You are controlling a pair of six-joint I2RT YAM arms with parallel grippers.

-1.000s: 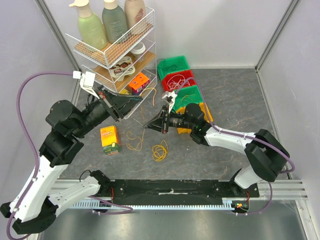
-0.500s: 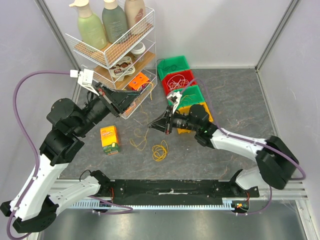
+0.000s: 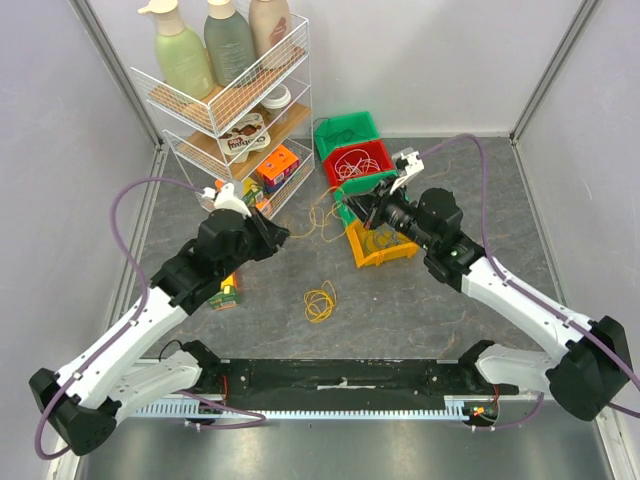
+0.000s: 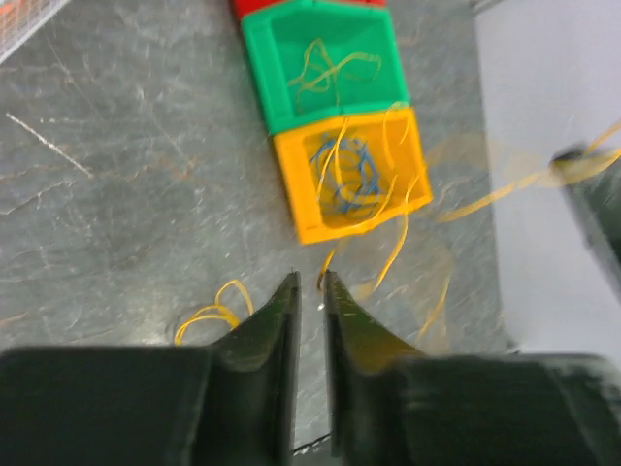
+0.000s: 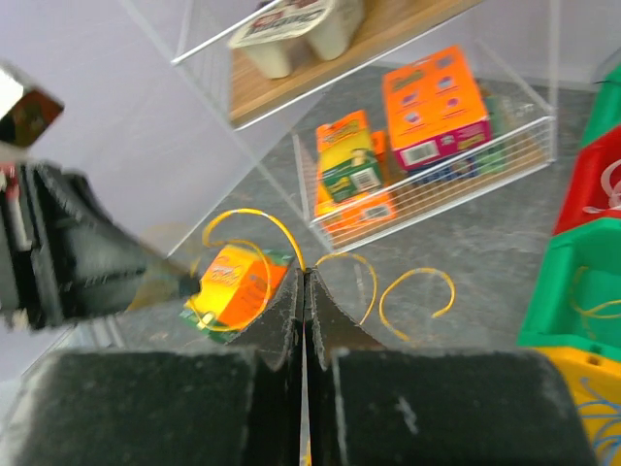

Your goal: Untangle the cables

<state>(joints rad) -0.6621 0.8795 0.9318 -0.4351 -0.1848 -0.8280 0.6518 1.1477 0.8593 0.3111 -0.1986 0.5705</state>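
Note:
One yellow cable [image 3: 312, 226] hangs in loose loops between my two grippers, above the table. My right gripper [image 3: 347, 203] is shut on it, and the wire arcs out of the closed tips [image 5: 305, 272] to both sides. My left gripper [image 3: 280, 235] stands open by a narrow gap [image 4: 309, 277]. The cable's end [image 4: 328, 262] sits just beyond its tips and is not clamped. A second yellow coil [image 3: 320, 300] lies on the table in front. A blue cable [image 4: 344, 175] lies in the yellow bin [image 4: 296, 209]. Thin yellow wire [image 4: 330, 63] lies in a green bin [image 4: 257, 68].
A row of bins runs behind my right gripper: green [image 3: 347, 133], red [image 3: 358, 160], green, then yellow [image 3: 385, 248]. A wire shelf rack [image 3: 225, 90] with bottles and boxes stands at the back left. A juice box [image 3: 226, 292] lies under my left arm.
My left arm has swung down. My right gripper has pulled back toward the bins with the yellow cable. The left jaws have parted slightly.

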